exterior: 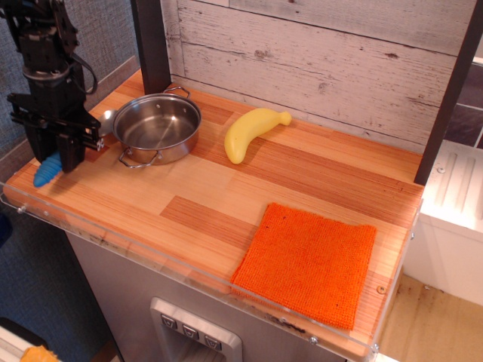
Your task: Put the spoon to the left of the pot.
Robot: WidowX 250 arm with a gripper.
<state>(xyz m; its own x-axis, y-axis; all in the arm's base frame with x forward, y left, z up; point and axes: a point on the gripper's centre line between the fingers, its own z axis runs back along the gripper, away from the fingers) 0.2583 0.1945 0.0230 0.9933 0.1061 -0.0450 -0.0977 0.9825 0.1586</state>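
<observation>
The steel pot point(155, 128) with two wire loop handles stands at the back left of the wooden table. My black gripper point(66, 157) is just to its left, low over the table, and is shut on the spoon. The spoon's blue handle point(47, 170) sticks out below and left of the fingers, at or just above the table top. A bit of its silver bowl point(108, 116) shows beside the pot's left rim. The middle of the spoon is hidden by the gripper.
A yellow banana point(250, 131) lies right of the pot. An orange cloth point(308, 261) lies at the front right. A dark post point(152, 45) stands behind the pot, with a plank wall at the back. The table's left edge point(19, 197) is close to the gripper.
</observation>
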